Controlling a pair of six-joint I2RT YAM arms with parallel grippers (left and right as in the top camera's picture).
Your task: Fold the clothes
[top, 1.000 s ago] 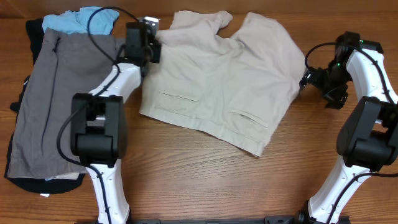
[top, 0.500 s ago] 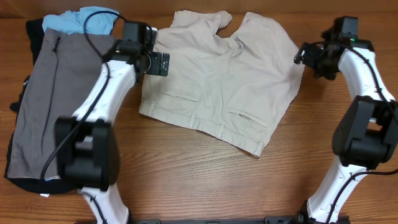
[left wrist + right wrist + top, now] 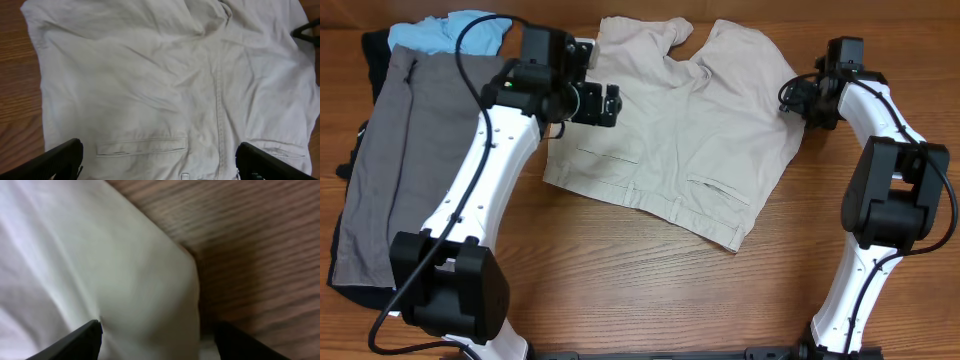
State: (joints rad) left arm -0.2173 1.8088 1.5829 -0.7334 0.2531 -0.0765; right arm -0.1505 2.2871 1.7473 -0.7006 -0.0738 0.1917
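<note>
- The left gripper (image 3: 605,103), jaws spread wide, hovers above the left half of the beige shorts (image 3: 670,125), probably lining up a grab.
- The right gripper (image 3: 798,100), also apart, sits at the shorts' right edge, seemingly placed to pinch it.
- The shorts lie flat and unfolded, to the right of the grey shorts (image 3: 390,170).
- Only the right wrist view shows the cloth's edge between the fingers. Only the overhead shows the whole garment.
</note>
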